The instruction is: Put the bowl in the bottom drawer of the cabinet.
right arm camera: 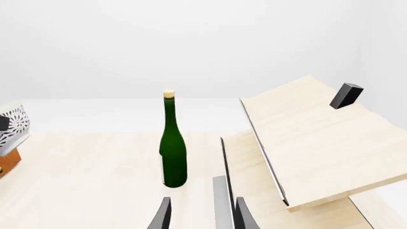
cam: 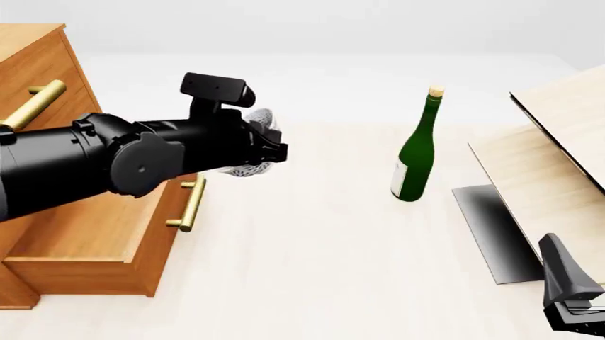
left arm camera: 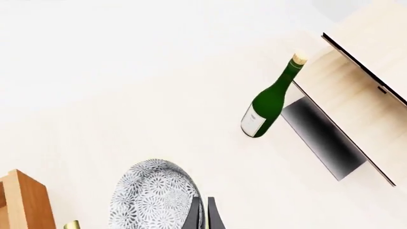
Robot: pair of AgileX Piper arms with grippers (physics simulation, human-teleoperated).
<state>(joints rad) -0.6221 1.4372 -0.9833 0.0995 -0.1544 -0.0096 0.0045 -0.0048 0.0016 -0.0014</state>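
Our left gripper (cam: 269,151) jaws clench the bowl (cam: 253,142) by its rim. It looks stiff, light (likely slippery), so we keep pinching there. Right gripper (right arm camera: 198,214) jaws hang released.

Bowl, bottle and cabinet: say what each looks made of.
Bowl: looks like glazed ceramic, white with a fine grey floral speckle. Green bottle: glossy dark green glass by its sheen, with a pale cork-like stopper and a white label. Cabinet: orange-brown wood with visible grain; its bar handles look like brass, shiny yellow metal. These are renders, so only appearances.

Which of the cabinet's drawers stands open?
The bottom drawer, pulled out with its inside showing; the upper drawer sits shut in the cabinet.
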